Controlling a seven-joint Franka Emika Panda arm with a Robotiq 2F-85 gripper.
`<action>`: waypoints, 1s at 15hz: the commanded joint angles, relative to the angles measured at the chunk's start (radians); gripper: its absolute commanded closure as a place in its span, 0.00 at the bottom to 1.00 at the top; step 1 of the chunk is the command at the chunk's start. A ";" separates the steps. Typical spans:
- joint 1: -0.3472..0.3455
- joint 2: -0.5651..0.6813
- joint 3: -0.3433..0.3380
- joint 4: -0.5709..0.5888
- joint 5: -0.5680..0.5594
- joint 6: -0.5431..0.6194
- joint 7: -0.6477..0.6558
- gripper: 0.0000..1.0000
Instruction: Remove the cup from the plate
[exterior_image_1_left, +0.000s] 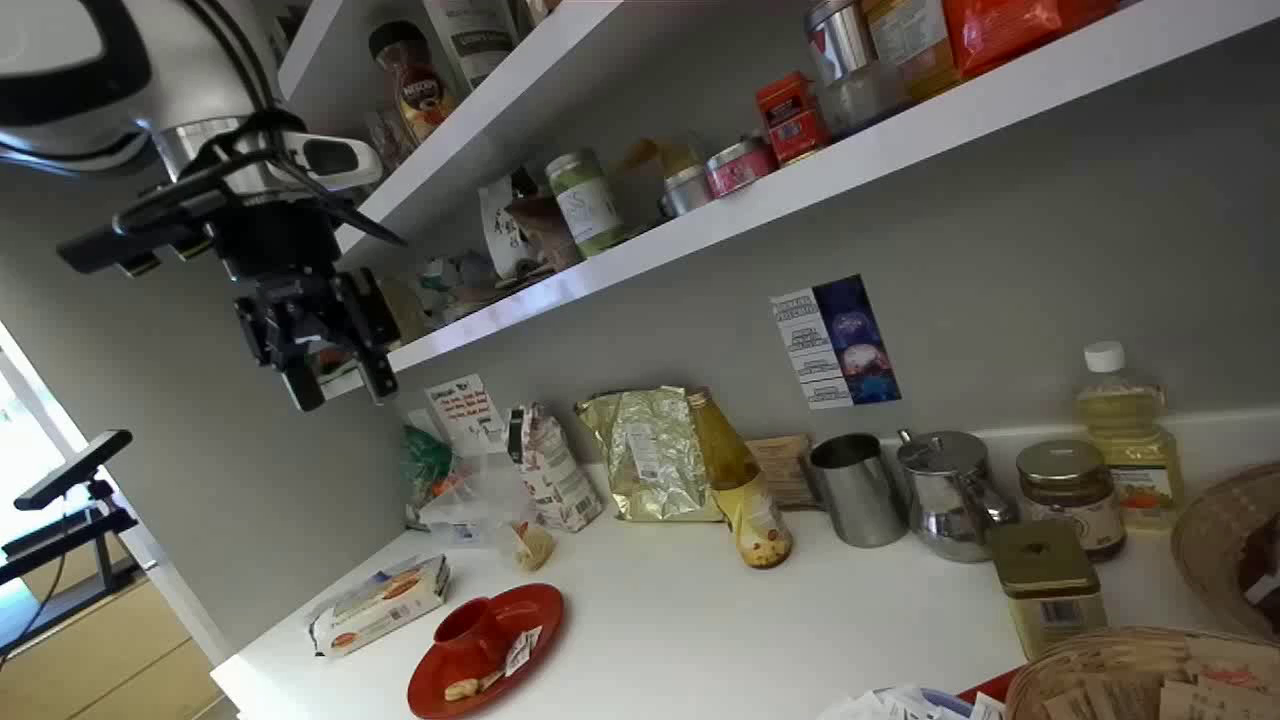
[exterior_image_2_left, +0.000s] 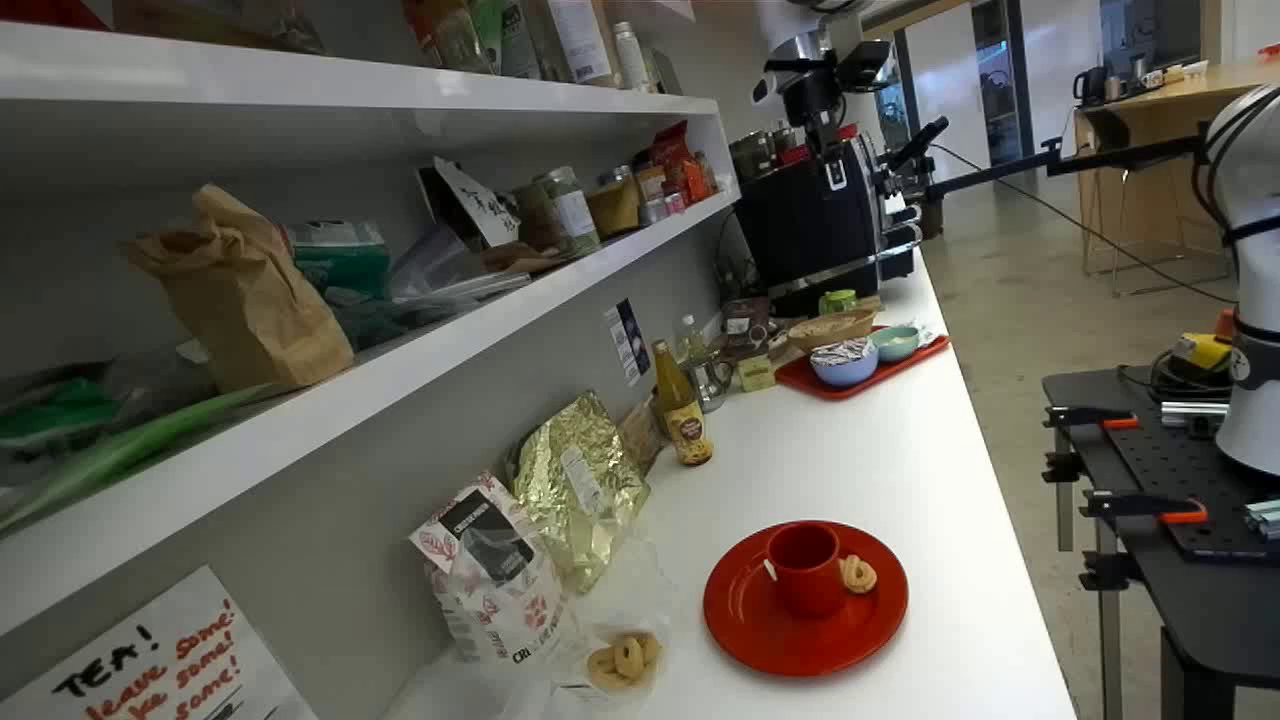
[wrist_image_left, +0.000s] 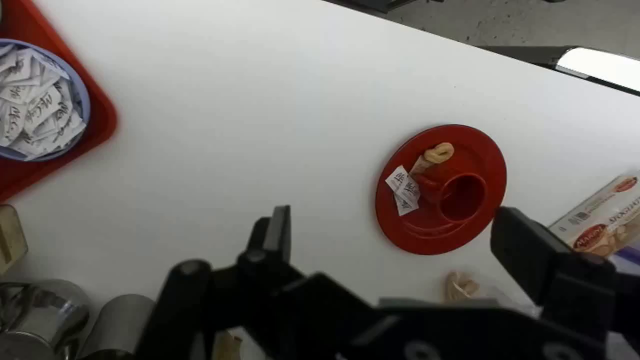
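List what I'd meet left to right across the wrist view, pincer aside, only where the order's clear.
Blue bowl → steel pitcher → white sachets on the red plate → red cup on that plate → biscuit pack.

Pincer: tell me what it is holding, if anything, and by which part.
Nothing is held: the pincer hangs open and empty, and the red cup sits untouched on the red plate, well below.
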 joint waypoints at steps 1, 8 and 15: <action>-0.040 0.004 0.035 0.002 0.009 -0.002 -0.008 0.00; -0.043 0.015 0.052 0.008 0.007 -0.002 0.001 0.00; -0.017 0.095 0.162 0.031 0.021 0.050 0.071 0.00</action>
